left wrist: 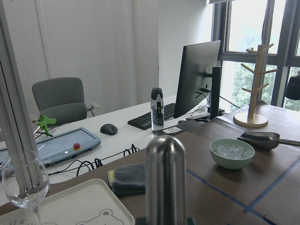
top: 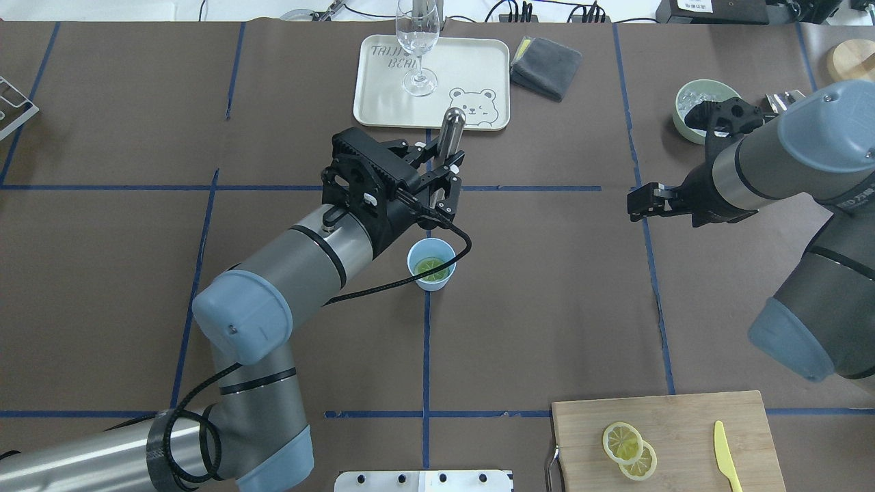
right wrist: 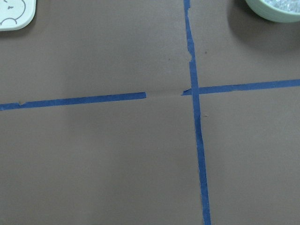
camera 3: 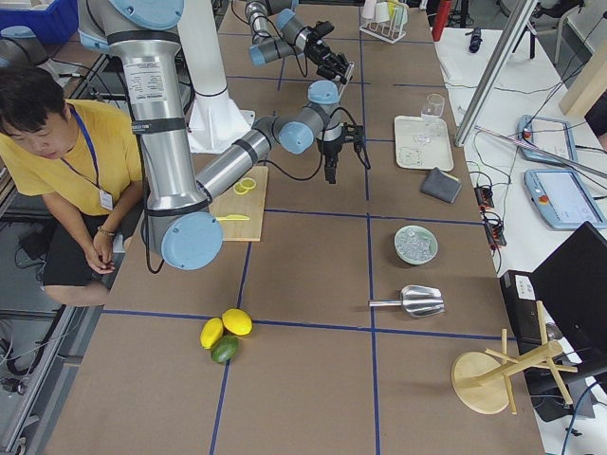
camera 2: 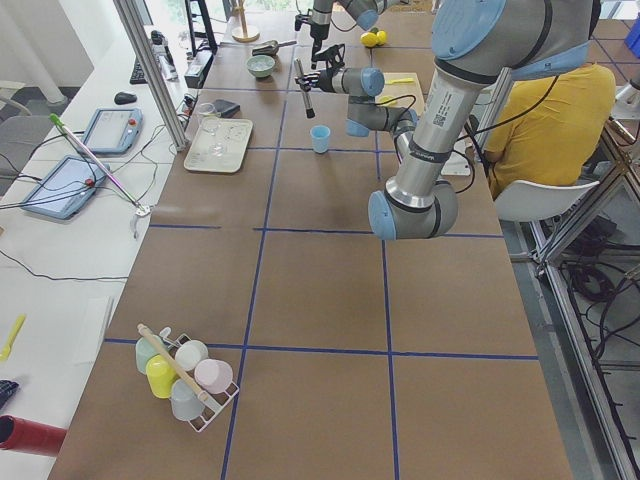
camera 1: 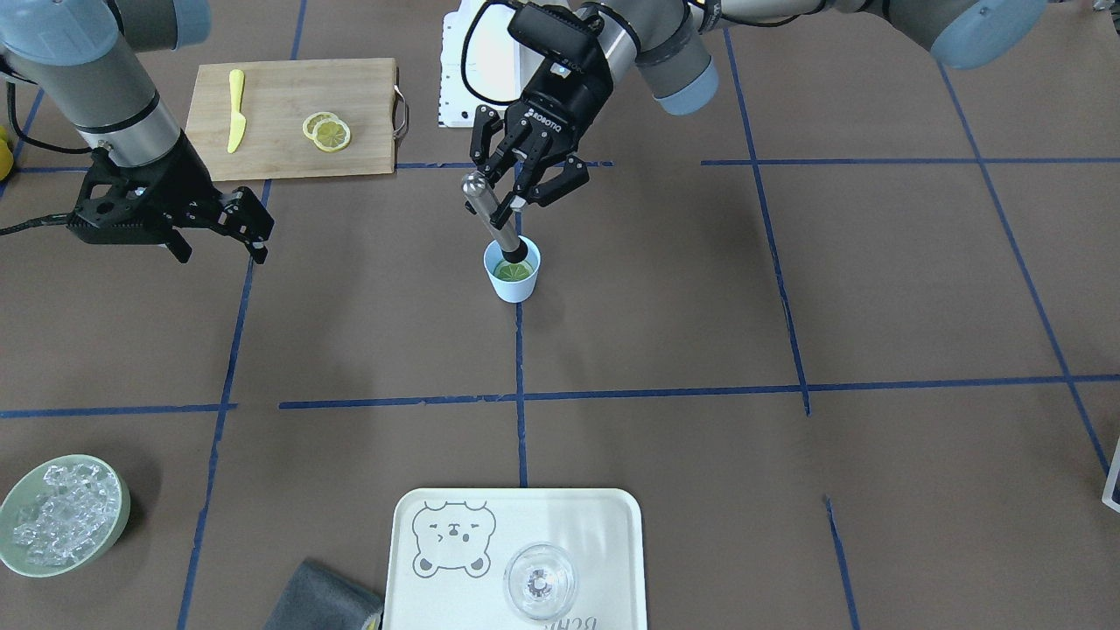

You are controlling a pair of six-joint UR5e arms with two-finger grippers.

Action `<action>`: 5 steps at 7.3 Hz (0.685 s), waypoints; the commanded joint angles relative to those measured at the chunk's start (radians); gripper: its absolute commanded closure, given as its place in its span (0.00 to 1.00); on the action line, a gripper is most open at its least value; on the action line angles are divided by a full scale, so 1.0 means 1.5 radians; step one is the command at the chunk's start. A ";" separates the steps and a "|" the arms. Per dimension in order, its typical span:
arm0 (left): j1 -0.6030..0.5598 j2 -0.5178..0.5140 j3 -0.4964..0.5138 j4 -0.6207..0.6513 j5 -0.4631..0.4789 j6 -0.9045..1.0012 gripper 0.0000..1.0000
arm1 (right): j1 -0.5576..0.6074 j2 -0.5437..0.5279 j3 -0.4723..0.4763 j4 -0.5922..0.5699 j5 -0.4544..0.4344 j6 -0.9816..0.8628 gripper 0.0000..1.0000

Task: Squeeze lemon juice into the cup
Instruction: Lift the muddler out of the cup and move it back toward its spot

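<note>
The light-blue cup point(camera 1: 514, 291) stands near the table's middle, also seen in the overhead view point(top: 418, 261). A lemon slice point(camera 1: 512, 272) lies flat in its bottom point(top: 433, 268). My left gripper point(camera 1: 518, 194) is shut on a metal muddler point(camera 1: 490, 213) and holds it tilted. The muddler's dark lower end is in the air above the cup, clear of the slice. Its rounded top shows in the left wrist view point(left wrist: 165, 173). My right gripper point(camera 1: 219, 243) hovers open and empty, off to the side near the cutting board, above bare table.
A wooden cutting board point(camera 1: 280, 92) holds two more lemon slices point(camera 1: 327, 131) and a yellow knife point(camera 1: 235, 109). A tray point(camera 1: 595, 542) carries a clear glass point(camera 1: 540, 582). A pale green bowl point(camera 1: 115, 490) of ice and a grey cloth point(camera 1: 324, 599) sit nearby.
</note>
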 commanded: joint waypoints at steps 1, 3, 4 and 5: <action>-0.036 0.063 -0.020 0.010 -0.016 -0.043 1.00 | 0.001 -0.001 0.000 0.000 0.000 0.000 0.00; -0.109 0.127 -0.026 0.038 -0.142 -0.066 1.00 | 0.001 -0.002 0.000 -0.002 0.000 0.000 0.00; -0.157 0.181 -0.031 0.047 -0.263 -0.067 1.00 | 0.000 -0.002 -0.002 0.000 0.000 0.000 0.00; -0.197 0.231 -0.033 0.047 -0.301 -0.063 1.00 | 0.000 -0.002 -0.003 -0.002 0.000 0.000 0.00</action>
